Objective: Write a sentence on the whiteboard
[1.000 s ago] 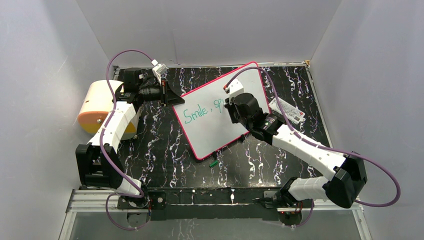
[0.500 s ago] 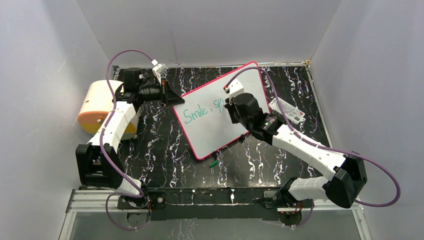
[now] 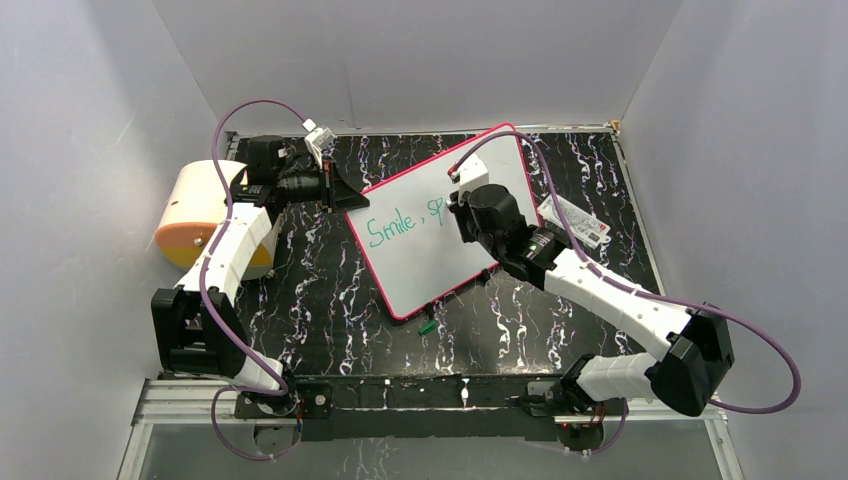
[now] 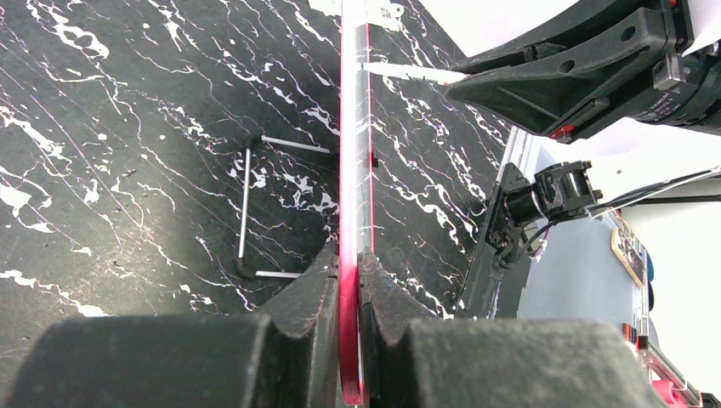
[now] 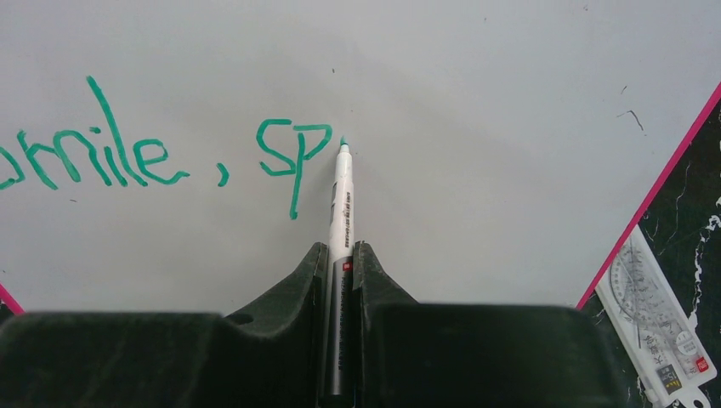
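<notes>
the sentence (image 5: 170,157) on the whiteboard (image 3: 430,265) reads "smile, sp". your right gripper (image 5: 340,255) pinches the marker (image 5: 341,204) beside the p; your left gripper (image 4: 350,263) clamps the rim.

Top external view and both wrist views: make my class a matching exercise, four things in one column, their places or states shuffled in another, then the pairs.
1 whiteboard
2 marker
3 small green piece
4 white packet

A held in the right gripper, tip beside the teal writing
B on the table, right of the whiteboard
C rim clamped by the left gripper
D on the table by the whiteboard's near corner

Pairs: 1-C, 2-A, 3-D, 4-B
</notes>
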`<state>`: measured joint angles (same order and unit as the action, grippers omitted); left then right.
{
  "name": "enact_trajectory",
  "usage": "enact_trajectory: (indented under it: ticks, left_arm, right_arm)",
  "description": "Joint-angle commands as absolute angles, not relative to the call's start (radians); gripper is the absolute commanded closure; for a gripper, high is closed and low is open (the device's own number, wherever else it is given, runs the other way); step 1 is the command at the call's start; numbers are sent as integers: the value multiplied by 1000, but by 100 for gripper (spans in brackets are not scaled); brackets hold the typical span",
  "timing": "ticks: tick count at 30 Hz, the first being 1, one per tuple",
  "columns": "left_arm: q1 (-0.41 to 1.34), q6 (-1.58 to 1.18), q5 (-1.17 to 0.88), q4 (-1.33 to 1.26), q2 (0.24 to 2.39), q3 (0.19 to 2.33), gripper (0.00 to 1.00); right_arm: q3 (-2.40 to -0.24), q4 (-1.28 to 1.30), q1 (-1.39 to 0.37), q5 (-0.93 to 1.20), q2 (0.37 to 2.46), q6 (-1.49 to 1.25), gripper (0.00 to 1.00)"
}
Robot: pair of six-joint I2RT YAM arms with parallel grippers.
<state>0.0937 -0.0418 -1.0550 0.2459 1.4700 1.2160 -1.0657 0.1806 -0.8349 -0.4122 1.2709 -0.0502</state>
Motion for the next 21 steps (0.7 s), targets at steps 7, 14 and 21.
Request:
enact_trajectory:
  ticks: [7,14,21]
  left_arm:
    - [104,7,-1013,302,1496,1183,100]
    - [104,7,-1012,302,1495,1182,100]
    - [104,6,-1010,302,1493,1182,100]
  right_arm:
    - [-1092,93,-826,-436,1281,-34,100]
    - [-1091,98,-820,-454,1285,-35,100]
    - [-1087,103,-814,-450,1281,-43,100]
